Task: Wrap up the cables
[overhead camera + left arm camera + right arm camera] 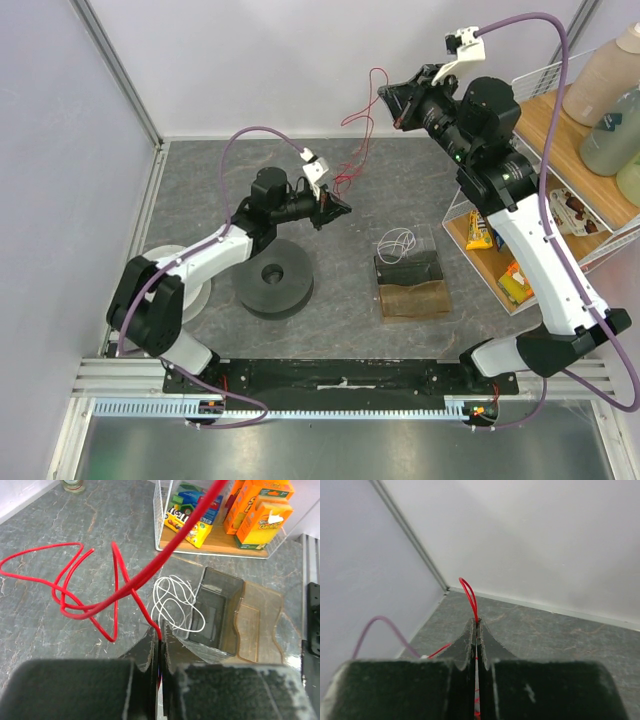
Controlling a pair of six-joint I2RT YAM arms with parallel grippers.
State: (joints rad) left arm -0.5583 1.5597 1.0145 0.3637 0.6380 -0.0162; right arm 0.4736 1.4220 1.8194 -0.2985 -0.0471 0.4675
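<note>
REMOTE CELL: Both of my arms hold the red wire [116, 590] off the counter [45, 515]. My left gripper [160, 630] is pinched tight on one stretch of it, low over the middle of the counter. The wire rises from between the fingers and springs into loose loops to the left, and one strand runs up and to the right out of the wrist view. My right gripper [392, 100], raised high toward the back wall, is likewise clamped on the wire, with a narrow loop poking out past its tips. Seen from above, the wire hangs slack and curly between the two grippers. Below, a coiled white wire [397, 241] lies at the edge of a clear tray [408, 265], near a rack [162, 500] of snack boxes.
</note>
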